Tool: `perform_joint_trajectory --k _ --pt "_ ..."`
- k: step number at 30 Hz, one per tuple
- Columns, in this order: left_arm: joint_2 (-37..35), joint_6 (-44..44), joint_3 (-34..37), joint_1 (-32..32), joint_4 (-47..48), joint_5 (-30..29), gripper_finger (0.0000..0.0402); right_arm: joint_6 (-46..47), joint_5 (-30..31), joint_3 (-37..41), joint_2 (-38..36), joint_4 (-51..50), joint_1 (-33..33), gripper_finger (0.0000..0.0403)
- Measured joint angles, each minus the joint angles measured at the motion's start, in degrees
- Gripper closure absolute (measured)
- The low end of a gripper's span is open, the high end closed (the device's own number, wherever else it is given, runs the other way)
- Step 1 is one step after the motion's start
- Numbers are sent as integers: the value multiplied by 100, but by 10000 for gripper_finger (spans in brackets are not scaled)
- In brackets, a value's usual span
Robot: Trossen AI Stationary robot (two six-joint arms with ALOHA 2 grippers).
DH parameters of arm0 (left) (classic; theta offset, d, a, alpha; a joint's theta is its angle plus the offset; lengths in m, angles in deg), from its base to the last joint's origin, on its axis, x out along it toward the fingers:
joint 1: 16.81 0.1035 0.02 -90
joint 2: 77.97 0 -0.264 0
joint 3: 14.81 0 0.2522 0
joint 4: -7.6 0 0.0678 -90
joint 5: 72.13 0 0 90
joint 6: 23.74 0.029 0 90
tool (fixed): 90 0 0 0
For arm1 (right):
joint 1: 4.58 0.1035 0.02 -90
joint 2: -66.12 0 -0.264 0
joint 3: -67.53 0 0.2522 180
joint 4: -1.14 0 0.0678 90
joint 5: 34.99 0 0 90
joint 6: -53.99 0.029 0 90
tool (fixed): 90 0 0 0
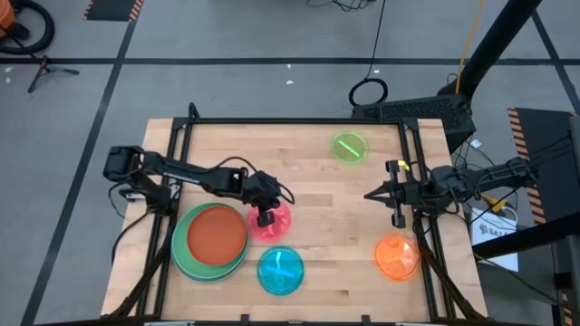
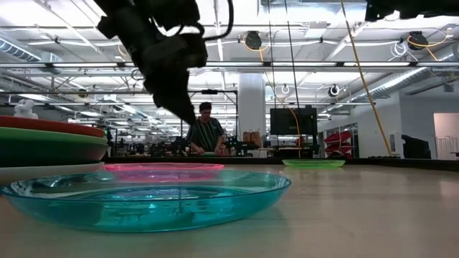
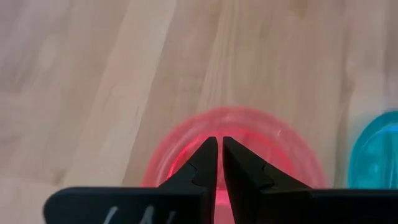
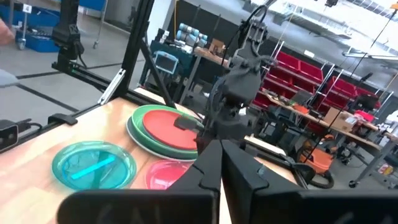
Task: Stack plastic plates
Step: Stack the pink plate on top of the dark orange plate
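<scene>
On the pale wooden table (image 1: pixel 317 226), the stack of large green round plastic plates (image 1: pixel 186 258) topped by a red-orange plate (image 1: pixel 216 233) lies flat at the left. Just beside it lies the small translucent pink plate (image 1: pixel 276 222), then the cyan plate (image 1: pixel 281 270). The left gripper (image 1: pixel 265 217) hangs over the pink plate, jaws nearly closed on nothing, which only its wrist view shows. The right gripper (image 1: pixel 372 194) waits shut at the right, between the lime plate (image 1: pixel 349 147) and orange plate (image 1: pixel 396 256).

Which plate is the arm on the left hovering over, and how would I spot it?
Start at the big stack of plates at the table's left side, topped by a red-orange one. Just to its right lies a small see-through pink plate, under the left gripper. Its neighbour nearer the front edge is the cyan plate; only this one is pink.
</scene>
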Motion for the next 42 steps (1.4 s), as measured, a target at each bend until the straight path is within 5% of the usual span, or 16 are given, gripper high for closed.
perform_joint_trajectory --k 27,42 --pt "318 312 6 193 260 -1 369 82 179 0 423 458 -2 399" --pt "318 47 7 200 258 -308 290 69 179 0 428 424 -2 399"
